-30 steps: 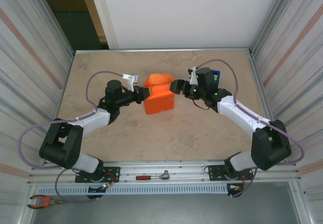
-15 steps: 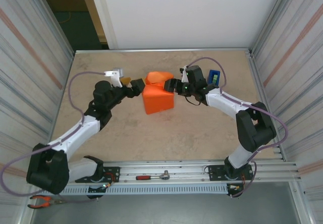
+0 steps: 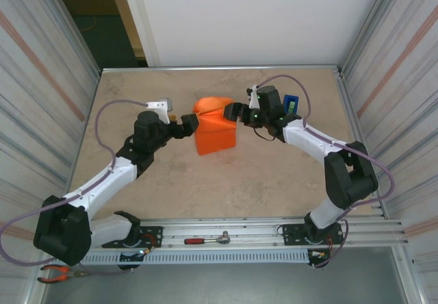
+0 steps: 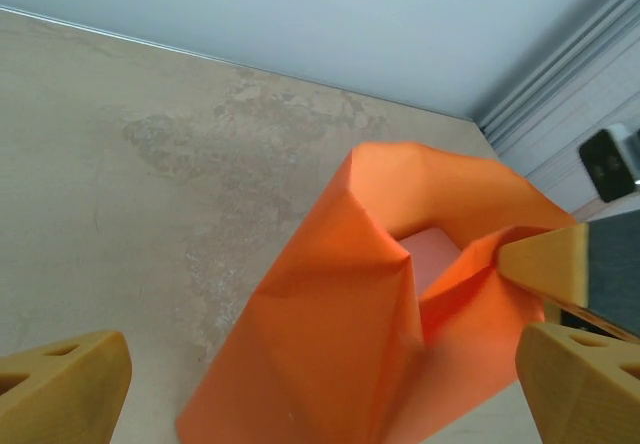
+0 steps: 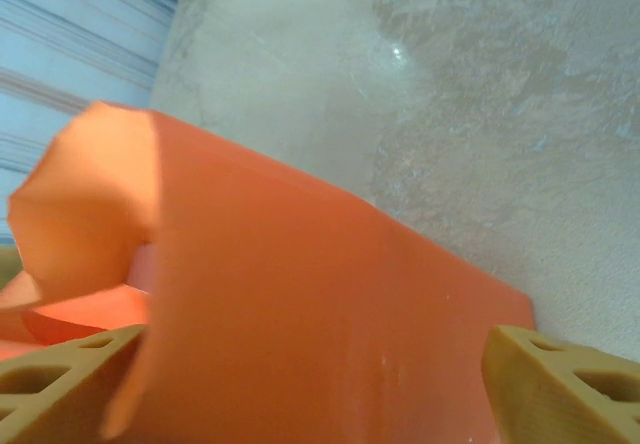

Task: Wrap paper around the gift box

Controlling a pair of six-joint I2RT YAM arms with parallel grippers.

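The gift box [image 3: 216,137] stands mid-table, skinned in the orange paper [image 3: 212,105], whose top bulges up in a loose fold. A bare pink patch of the box [image 4: 436,254] shows through the open paper end [image 4: 340,304]. My left gripper [image 3: 186,124] is at the box's left end, open, its jaws wide either side of the paper [image 4: 325,364] without touching it. My right gripper [image 3: 235,112] is at the upper right end, open, straddling the papered side [image 5: 315,349]. One of its fingers [image 4: 548,262] presses on the folded flap.
A blue tape dispenser [image 3: 292,104] stands behind the right wrist. A ratchet wrench [image 3: 209,239] lies on the front rail and pliers [image 3: 58,273] at the bottom left. Ribbed walls close both sides, and bare tabletop [image 3: 226,181] lies in front of the box.
My left gripper has opened and let go of the box's left end, drawing back a little, then easing in again. The right gripper stayed by the top flap, which has puffed up.
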